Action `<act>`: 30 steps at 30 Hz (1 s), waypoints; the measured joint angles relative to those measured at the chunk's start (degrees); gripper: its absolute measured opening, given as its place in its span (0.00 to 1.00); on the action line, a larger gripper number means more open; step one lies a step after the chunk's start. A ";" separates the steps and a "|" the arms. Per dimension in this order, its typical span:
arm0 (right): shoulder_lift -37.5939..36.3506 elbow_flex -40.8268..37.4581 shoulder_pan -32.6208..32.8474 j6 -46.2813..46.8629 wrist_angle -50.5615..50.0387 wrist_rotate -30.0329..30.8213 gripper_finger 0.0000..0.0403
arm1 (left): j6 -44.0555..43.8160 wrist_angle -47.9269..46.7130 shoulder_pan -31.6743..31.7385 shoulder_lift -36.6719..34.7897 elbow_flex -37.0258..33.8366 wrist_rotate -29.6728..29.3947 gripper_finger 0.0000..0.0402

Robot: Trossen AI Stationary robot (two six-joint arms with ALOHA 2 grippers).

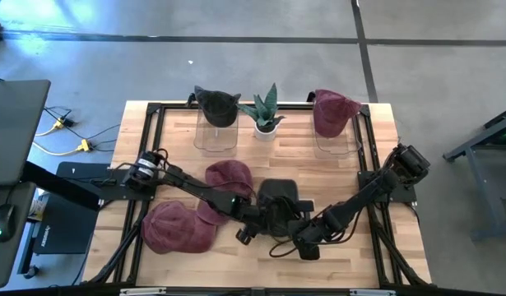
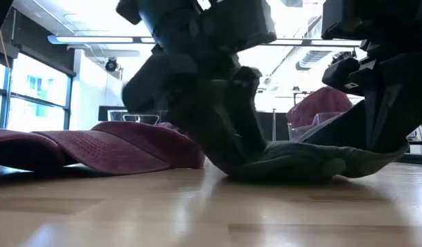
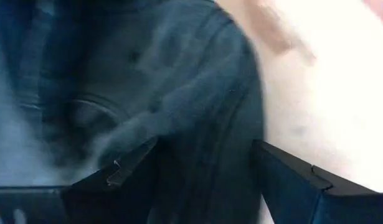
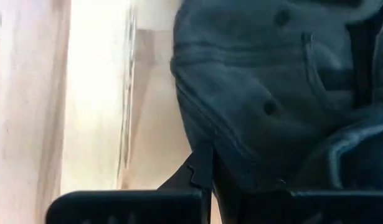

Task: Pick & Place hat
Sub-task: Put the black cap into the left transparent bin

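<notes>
dark cap (image 2: 293, 165) flat on wooden table (image 2: 197, 213), two dark arms down on it, maroon caps (image 2: 108, 147) left, another maroon cap (image 2: 327, 103) far right

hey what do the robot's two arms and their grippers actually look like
Both arms are dark, nearly black, built of jointed segments with thin black cables looping near the wrists. The left gripper has flat, angular black fingers with stepped edges; the right gripper has the same dark angular fingers.

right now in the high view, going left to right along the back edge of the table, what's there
black hat on a clear stand → potted plant → maroon hat on another clear stand
</notes>
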 joint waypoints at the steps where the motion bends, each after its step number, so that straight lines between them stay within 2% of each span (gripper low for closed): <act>1: 0.00 -0.36 -0.19 0.36 0.00 -0.05 0.01 | -1.37 -0.81 0.59 0.43 0.02 4.20 0.59; 3: 0.00 -1.59 -0.80 1.38 0.06 -0.61 0.01 | -3.30 -1.17 1.57 2.31 0.09 13.72 0.57; 5: 0.00 -2.88 -1.61 2.18 -0.21 -1.58 0.00 | -3.71 -3.11 1.92 2.27 0.13 20.86 0.53; 7: -0.04 -4.14 -2.02 3.26 -0.48 -2.43 0.00 | -3.76 -3.99 1.51 2.34 0.13 24.40 0.49; 17: -0.31 -5.43 -2.79 3.50 0.00 -3.74 0.01 | -5.03 -10.96 -0.08 -3.58 0.83 19.57 0.34; 21: -0.75 -5.55 -2.68 3.16 -0.15 -3.35 0.00 | -4.94 -10.17 -0.70 -4.91 3.10 15.95 0.32; 25: -2.20 -5.59 -2.40 2.58 0.28 -0.90 0.01 | -4.79 -8.88 -1.01 -4.81 3.69 14.78 0.32; 30: -2.93 -5.58 -1.78 1.51 2.67 1.65 0.01 | -5.07 -5.55 -0.81 -0.57 3.56 14.46 0.32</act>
